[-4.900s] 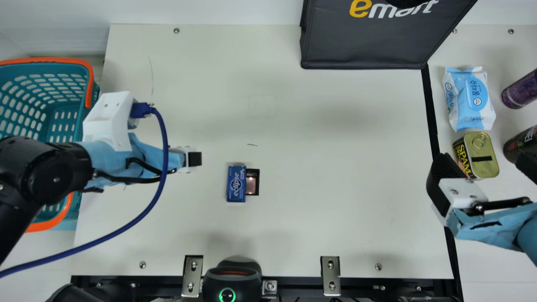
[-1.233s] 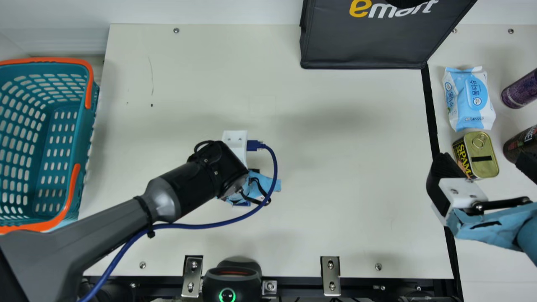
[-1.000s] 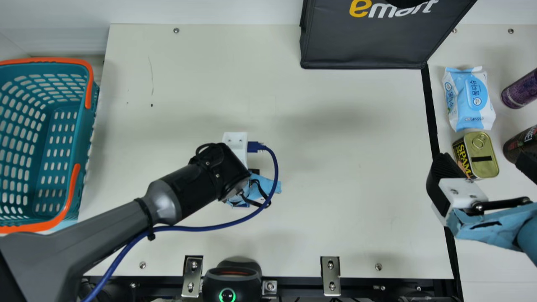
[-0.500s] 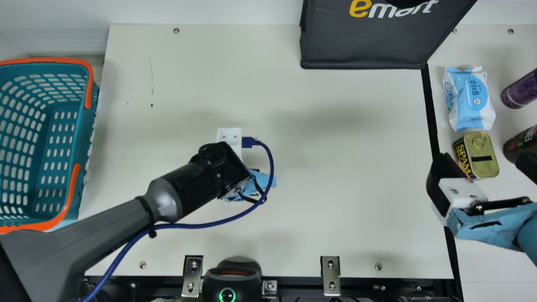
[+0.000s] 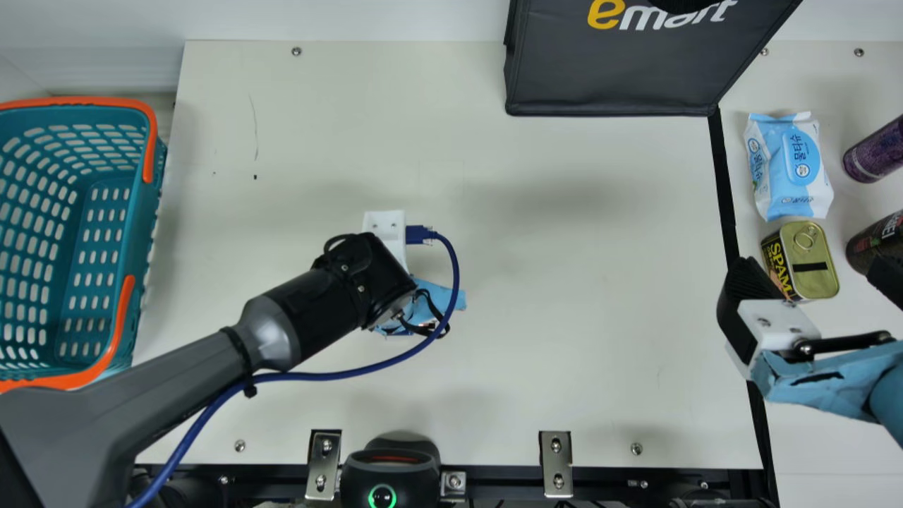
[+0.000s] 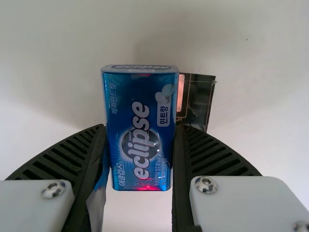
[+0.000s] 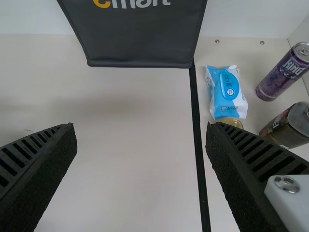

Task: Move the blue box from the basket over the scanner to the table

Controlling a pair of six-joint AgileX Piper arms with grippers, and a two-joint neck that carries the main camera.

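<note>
Blue box, gripped on both sides by the left gripper, was at the table's left-middle part; whether it touched the surface, I could not tell. A dark case was just beside it. The right gripper held nothing, its fingers wide apart, near the tin. The basket sat off the left edge.
</note>
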